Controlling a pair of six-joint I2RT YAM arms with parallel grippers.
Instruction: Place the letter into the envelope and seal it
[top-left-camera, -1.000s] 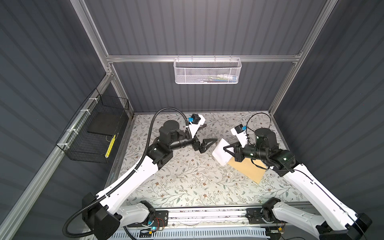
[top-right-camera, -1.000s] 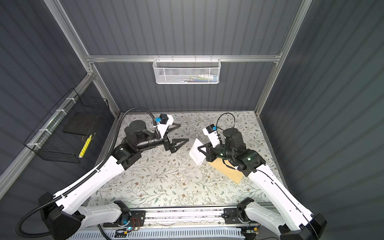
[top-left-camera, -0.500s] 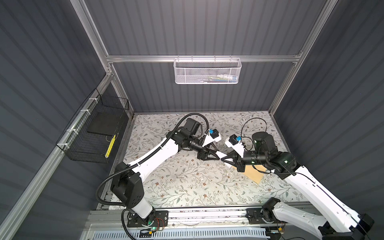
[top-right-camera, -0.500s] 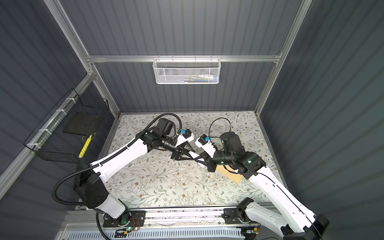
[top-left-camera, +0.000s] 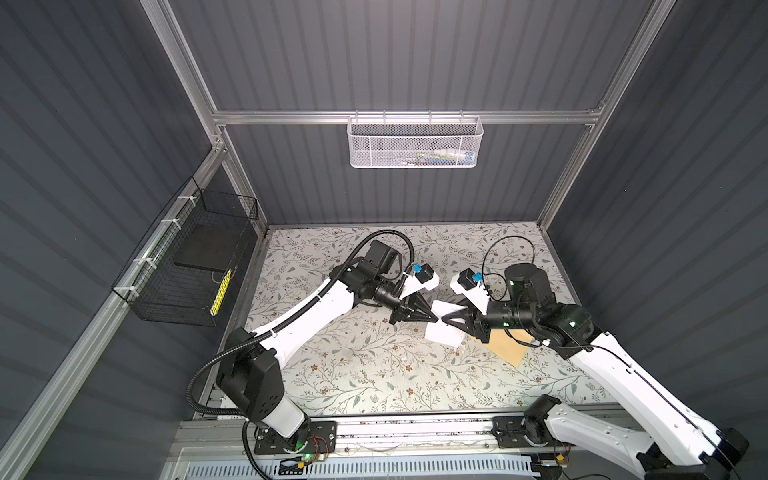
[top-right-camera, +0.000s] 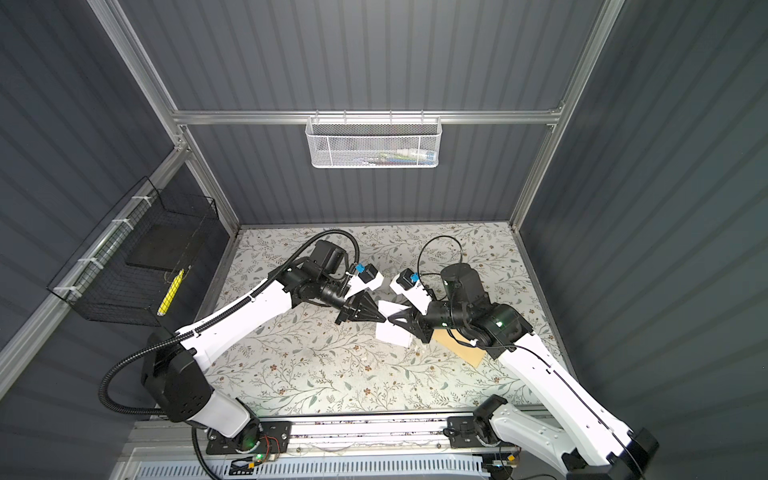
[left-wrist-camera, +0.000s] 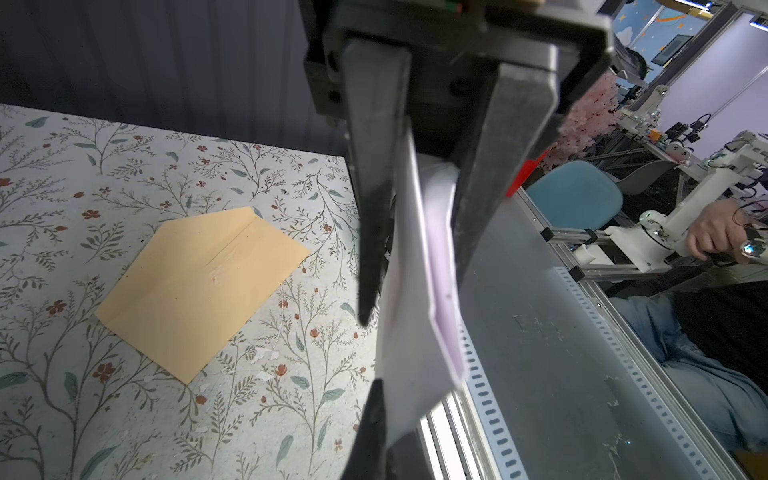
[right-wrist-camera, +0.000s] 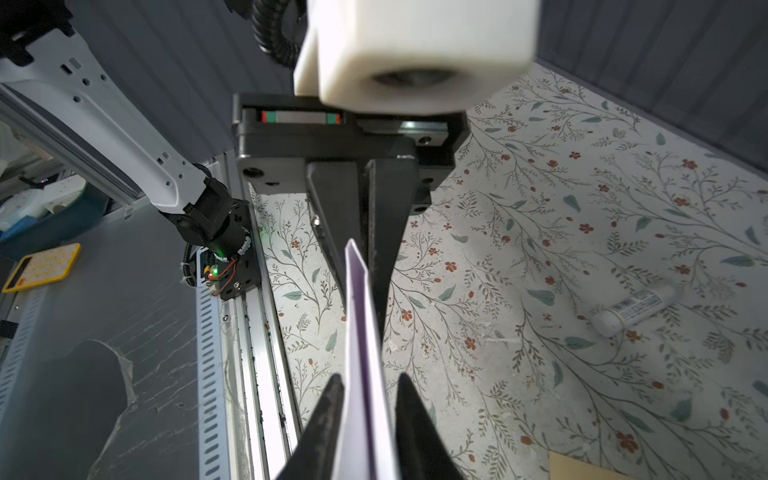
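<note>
Letter (top-left-camera: 441, 336) clamped in left gripper (top-left-camera: 435, 319), seemingly loose inside right gripper (right-wrist-camera: 370, 377)

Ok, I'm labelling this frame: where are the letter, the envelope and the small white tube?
the letter (top-left-camera: 440, 335): in a top view, on its bare lower part.
the envelope (left-wrist-camera: 199, 286): left wrist view, on the middle of its tan face.
the white tube (right-wrist-camera: 636, 309): right wrist view, on its labelled body.

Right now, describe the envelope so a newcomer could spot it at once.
Find the floral-patterned table and look to its right half, beneath the right arm. The envelope lies flat there, partly hidden by that arm in both top views. It is the only tan kraft sheet; the letter next to it is white and held off the table.
</note>
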